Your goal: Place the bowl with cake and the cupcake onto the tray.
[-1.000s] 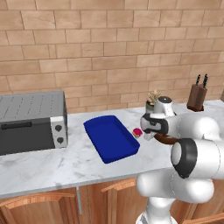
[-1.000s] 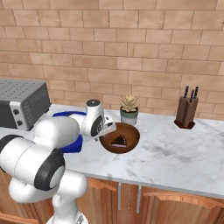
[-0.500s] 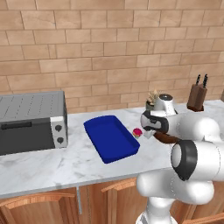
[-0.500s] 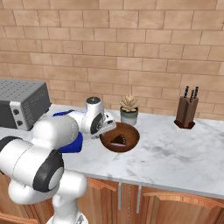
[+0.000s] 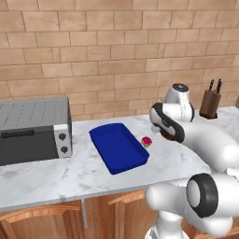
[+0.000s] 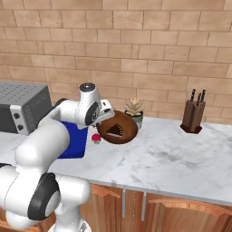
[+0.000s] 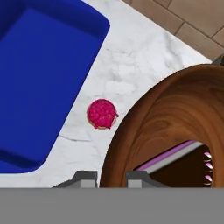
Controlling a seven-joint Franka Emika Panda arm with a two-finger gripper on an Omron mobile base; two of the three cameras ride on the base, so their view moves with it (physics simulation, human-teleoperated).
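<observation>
My gripper (image 6: 104, 120) is shut on the left rim of the brown wooden bowl (image 6: 119, 128), which hangs tilted above the counter with the dark cake wedge (image 6: 117, 130) inside. In the hand view the bowl (image 7: 168, 127) is large at the right, and its rim sits between my fingertips (image 7: 85, 178). The tiny cupcake (image 7: 102, 113) with its pink-red top stands on the marble between bowl and tray, also seen from the bases (image 5: 146, 141) (image 6: 95, 138). The deep-blue tray (image 5: 118, 147) (image 7: 39, 78) lies left of the cupcake with nothing in it.
A grey toaster oven (image 5: 32, 130) stands left of the tray. A small potted plant (image 6: 134, 110) sits against the brick wall behind the bowl. A knife block (image 6: 192, 116) stands far right. The counter's front edge runs close below the tray.
The bowl has come up off the counter in my gripper, tilting and shifting a little toward the tray. Cupcake and tray have stayed put.
</observation>
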